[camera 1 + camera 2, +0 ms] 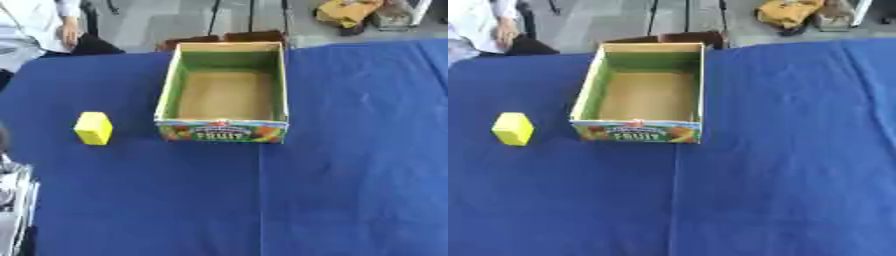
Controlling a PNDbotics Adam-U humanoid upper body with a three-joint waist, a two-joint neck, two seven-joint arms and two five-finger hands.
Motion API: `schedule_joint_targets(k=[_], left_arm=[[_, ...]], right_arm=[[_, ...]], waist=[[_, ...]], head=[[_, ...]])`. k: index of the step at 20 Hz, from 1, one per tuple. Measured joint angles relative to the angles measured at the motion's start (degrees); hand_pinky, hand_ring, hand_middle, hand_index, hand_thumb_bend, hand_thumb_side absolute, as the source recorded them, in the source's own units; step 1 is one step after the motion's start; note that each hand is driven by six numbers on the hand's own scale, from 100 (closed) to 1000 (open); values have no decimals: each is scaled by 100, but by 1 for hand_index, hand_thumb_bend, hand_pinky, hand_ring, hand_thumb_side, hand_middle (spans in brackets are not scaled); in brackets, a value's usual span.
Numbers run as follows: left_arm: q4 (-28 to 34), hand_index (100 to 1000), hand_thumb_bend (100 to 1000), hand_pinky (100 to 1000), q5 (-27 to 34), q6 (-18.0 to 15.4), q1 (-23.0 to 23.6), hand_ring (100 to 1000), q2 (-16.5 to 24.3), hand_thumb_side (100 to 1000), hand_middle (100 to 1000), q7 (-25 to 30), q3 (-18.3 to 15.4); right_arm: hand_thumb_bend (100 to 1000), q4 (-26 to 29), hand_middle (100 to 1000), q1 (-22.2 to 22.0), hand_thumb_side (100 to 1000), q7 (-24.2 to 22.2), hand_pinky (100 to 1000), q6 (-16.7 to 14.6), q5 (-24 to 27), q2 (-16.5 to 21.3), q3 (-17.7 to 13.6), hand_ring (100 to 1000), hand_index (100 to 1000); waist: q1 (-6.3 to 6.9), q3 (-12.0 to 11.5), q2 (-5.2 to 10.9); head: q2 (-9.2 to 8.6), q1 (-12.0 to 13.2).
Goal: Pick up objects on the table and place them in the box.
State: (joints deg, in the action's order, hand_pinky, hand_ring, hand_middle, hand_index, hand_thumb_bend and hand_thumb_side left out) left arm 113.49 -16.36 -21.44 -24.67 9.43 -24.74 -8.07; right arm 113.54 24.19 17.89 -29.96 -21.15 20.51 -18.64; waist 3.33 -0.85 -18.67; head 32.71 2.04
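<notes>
The yellow block (94, 128) is being shown standing alone on the blue tablecloth (350, 150), just left of the fruit box (222, 131) and level with its printed front wall, with a clear strip of cloth being left between the two. The box is being seen open and, as far as can be told, with nothing in it yet, so the first pick is judged to be the step in hand. A silver-and-black part (16, 200) is being glimpsed at the lower left edge of the left eye view, presumably the left arm; whether its fingers are spread or curled cannot be told, and the right hand is not being shown at all. The block is best being approached from above and lifted well over the near-left rim. Plenty of open cloth is being offered in front and to the right, and the table's left edge is being kept well away
</notes>
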Motion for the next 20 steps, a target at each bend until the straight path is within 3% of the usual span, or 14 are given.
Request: schedule_joint_targets(k=[7, 14, 20], left_arm=[[0, 971, 100, 686, -296, 291, -7, 824, 206, 996, 825, 46, -215], [-191, 988, 100, 644, -841, 829, -77, 824, 1007, 1000, 835, 465, -594], [-886, 1000, 100, 665, -1310, 1299, -181, 849, 1741, 1000, 869, 931, -465]], right_arm=[[100, 0, 654, -9, 1000, 0, 695, 0, 6, 0, 0, 724, 826], [100, 0, 653, -57, 1000, -9, 695, 10, 6, 0, 0, 724, 826], [100, 0, 652, -99, 1000, -29, 696, 29, 11, 0, 32, 722, 826]], waist=[[0, -23, 0], [0, -34, 5], [32, 12, 7]], head=[[0, 3], [0, 5], [1, 33]])
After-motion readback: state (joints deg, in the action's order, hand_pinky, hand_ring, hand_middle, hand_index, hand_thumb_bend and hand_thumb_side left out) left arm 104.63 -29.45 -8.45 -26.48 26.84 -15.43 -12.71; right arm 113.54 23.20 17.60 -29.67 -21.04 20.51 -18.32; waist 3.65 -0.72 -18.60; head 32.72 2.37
